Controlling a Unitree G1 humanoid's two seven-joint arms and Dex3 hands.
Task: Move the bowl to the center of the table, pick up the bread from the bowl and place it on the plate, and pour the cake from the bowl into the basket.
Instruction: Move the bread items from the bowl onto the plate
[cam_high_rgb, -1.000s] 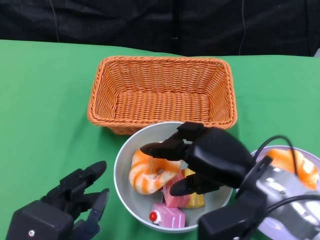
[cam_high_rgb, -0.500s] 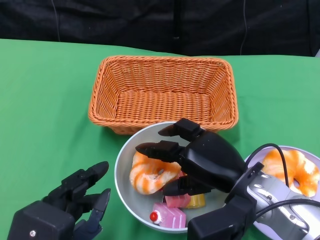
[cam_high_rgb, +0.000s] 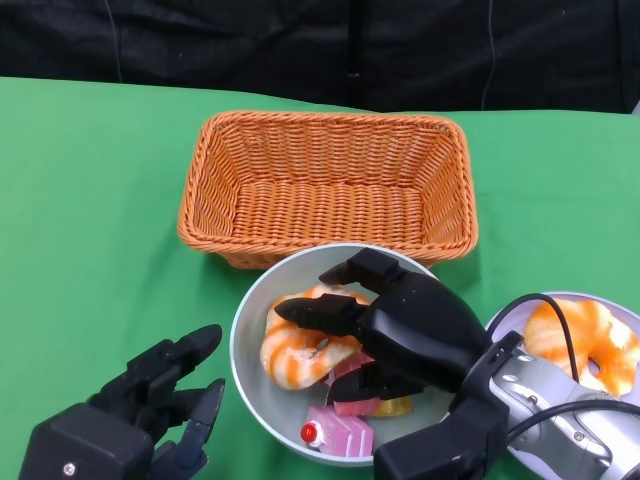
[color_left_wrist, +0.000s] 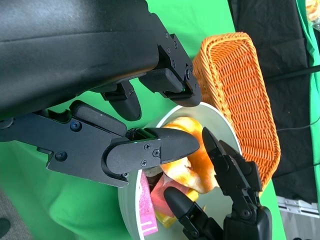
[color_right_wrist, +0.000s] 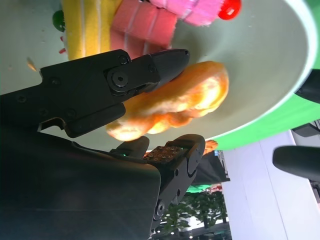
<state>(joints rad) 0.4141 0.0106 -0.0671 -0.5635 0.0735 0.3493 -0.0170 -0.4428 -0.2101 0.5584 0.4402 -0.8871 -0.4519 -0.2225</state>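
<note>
Reaching into the pale bowl (cam_high_rgb: 250, 345) from the near right, the right robot hand (cam_high_rgb: 385, 325) has its fingers spread around the orange bread (cam_high_rgb: 295, 345): upper fingers lie over the top of the bread and the thumb comes in below it on the near side. The right wrist view shows a finger (color_right_wrist: 150, 70) pressed against one side of the bread (color_right_wrist: 175, 102) and another beside its other side, but whether the bread is actually clamped cannot be told. The bread sits in the left half of the bowl. Beside it, toward the near right of the bowl, lie a pink cake (cam_high_rgb: 340, 432) topped with a red cherry and a yellow cake (cam_high_rgb: 395, 406), partly hidden under the hand. The bowl stands on the green table (cam_high_rgb: 90, 200), just near of the empty orange wicker basket (cam_high_rgb: 325, 180), its far rim close to the basket's near wall. At the right edge, a plate (cam_high_rgb: 500, 322) carries another orange bread (cam_high_rgb: 585, 340). The left robot hand (cam_high_rgb: 165, 395) hovers at the near left, beside the bowl, fingers apart and holding nothing.
</note>
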